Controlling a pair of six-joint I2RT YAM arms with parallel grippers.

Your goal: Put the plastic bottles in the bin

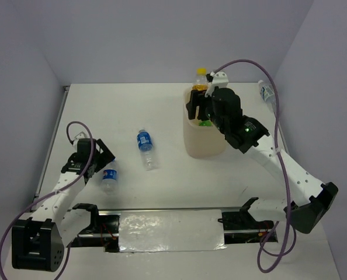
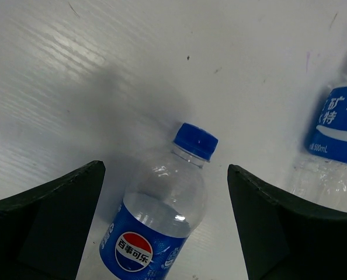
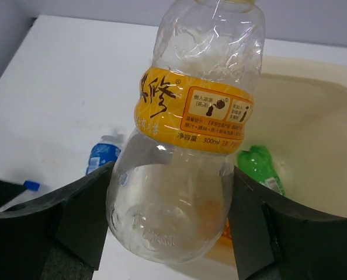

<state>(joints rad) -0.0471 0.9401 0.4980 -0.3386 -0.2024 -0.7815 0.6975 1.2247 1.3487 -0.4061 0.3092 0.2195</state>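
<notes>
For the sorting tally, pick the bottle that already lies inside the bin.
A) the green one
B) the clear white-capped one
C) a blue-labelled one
A: the right wrist view shows the green bottle lying down inside the bin, below its rim.

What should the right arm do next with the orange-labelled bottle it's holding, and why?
Probably shift the right gripper slightly farther over the bin before releasing. It grips the orange-labelled bottle, which seems to hang above the rim rather than the opening where the green bottle lies.
</notes>
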